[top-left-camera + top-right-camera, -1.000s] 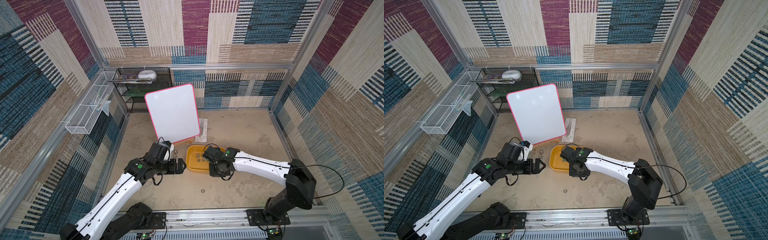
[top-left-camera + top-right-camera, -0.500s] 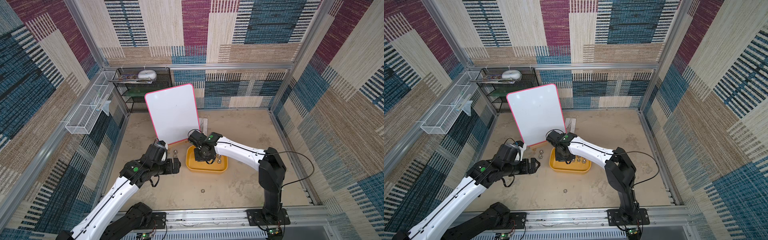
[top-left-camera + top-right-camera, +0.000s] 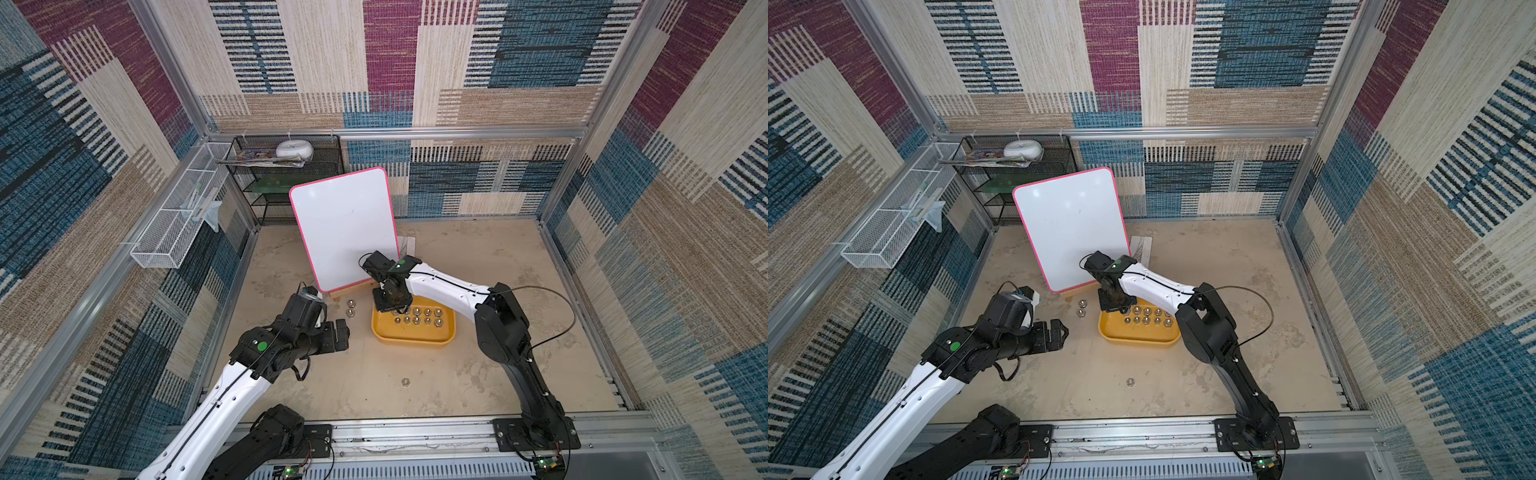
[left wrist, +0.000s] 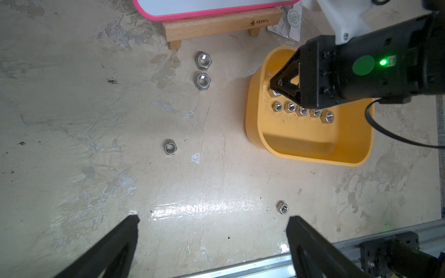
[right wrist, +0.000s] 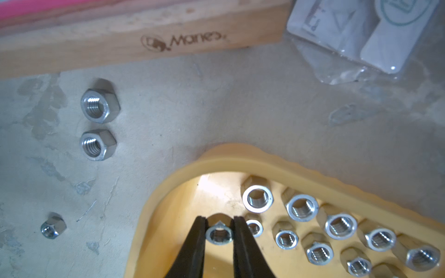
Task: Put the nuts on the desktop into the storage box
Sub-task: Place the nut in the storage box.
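The yellow storage box (image 3: 415,338) (image 3: 1142,337) lies on the beige desktop (image 3: 478,374), with several silver nuts (image 3: 417,316) (image 5: 301,208) in rows inside it. Over the box's corner nearest the whiteboard, my right gripper (image 5: 219,234) (image 3: 384,305) is shut on one nut (image 5: 218,235). Two nuts (image 3: 351,307) (image 4: 203,71) lie side by side between the box and the whiteboard stand. Another nut (image 4: 170,148) (image 5: 53,227) lies left of the box, and one nut (image 3: 405,381) (image 4: 282,207) lies near the front rail. My left gripper (image 4: 213,218) (image 3: 343,330) hangs open and empty left of the box.
A pink-edged whiteboard (image 3: 345,228) on a wooden stand (image 4: 216,25) stands just behind the box. A plastic packet (image 5: 361,36) lies beside the stand. A black mesh shelf (image 3: 286,178) and a white wire basket (image 3: 178,220) are at the back left.
My right arm has swung its gripper from the box's front side to the corner nearest the whiteboard, uncovering the rows of nuts. The left gripper has moved a little left, away from the box.
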Controlling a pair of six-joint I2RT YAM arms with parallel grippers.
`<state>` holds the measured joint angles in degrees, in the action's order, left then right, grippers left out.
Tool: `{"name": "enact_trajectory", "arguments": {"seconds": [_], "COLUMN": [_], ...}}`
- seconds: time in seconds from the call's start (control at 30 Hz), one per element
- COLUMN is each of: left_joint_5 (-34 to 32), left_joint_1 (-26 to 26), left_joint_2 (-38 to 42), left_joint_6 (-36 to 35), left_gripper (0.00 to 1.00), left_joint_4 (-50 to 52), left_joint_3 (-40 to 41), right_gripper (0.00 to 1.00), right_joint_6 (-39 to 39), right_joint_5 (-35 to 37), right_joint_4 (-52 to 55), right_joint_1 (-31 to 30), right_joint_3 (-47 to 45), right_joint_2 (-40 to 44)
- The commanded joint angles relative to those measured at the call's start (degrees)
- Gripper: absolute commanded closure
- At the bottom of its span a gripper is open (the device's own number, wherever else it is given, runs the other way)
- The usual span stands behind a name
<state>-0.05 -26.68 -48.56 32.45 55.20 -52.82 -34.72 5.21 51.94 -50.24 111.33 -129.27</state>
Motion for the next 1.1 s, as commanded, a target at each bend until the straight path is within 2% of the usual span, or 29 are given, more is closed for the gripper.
{"name": "enact_trajectory", "arguments": {"seconds": [0.0,0.53,0.63,0.77,1.07], "left_joint_5": [-0.8,-0.4,-0.3,-0.1,0.1], "left_joint_1": [0.5,1.3,1.3,1.5,1.6], "left_joint_2": [0.4,1.4,1.4,1.6,2.3], "left_joint_6": [0.1,-0.1,-0.1,0.0,0.2], "left_gripper": [0.00,0.00,0.00,0.00,0.00], "left_joint_4": [1.2,1.7,1.7,1.7,1.7], "left_joint_3": [0.1,0.3,0.3,0.5,0.8], "right_gripper": [0.76,0.75,0.71,0.67,0.67], "right_joint_6": [1.4,1.9,1.9,1.8,0.6], "right_joint_5": [-0.7,-0.8,-0.9,-1.0,-1.0], "right_joint_4": [0.7,-0.7,-0.6,-0.6,0.7], "right_joint_1": [0.2,0.6,0.6,0.6,0.4], "right_joint_3": [1.3,1.3,1.3,1.5,1.6], "right_joint_2": [-1.4,-4.2,-4.2,-3.7,0.5]}}
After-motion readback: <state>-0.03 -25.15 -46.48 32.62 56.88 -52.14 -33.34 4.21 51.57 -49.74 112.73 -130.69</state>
